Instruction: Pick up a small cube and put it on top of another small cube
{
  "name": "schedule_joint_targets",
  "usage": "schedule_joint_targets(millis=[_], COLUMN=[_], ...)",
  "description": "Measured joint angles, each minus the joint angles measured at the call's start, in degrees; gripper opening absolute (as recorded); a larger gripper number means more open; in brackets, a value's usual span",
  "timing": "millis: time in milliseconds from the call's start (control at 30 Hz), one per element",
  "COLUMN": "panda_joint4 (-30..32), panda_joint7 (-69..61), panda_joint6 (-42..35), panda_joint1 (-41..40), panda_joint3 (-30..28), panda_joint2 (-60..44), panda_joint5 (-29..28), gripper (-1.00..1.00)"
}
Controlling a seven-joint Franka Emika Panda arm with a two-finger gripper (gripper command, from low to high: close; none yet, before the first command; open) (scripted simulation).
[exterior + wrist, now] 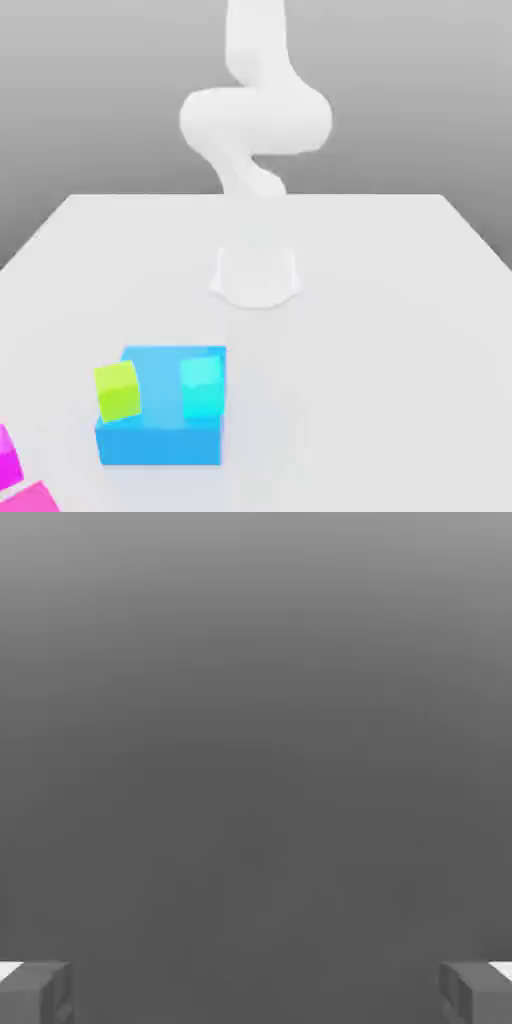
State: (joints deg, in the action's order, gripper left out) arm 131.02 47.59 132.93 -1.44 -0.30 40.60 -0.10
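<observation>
One magenta cube (8, 458) sits on the table (400, 330); claw (256, 992) spread wide.

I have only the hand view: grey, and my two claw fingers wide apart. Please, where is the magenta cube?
Observer: The magenta cube lies on the table at the exterior view's lower left edge, partly cut off.
Operator: And the lime-green one?
Observer: The lime-green cube sits on the big blue block, at its side toward the exterior view's left.
Operator: Is anything beside it?
Observer: A cyan cube is on the same block, apart from it.
</observation>
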Motion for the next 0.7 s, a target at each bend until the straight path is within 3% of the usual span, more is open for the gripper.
schedule_joint_targets(millis=[700], panda_joint4=[-6.46], panda_joint7=[13.10], panda_joint6=[9.39], panda_joint1=[-10.58], panda_joint3=[-5.25], panda_joint2=[-44.00], panda_joint5=[1.49], gripper=[0.00])
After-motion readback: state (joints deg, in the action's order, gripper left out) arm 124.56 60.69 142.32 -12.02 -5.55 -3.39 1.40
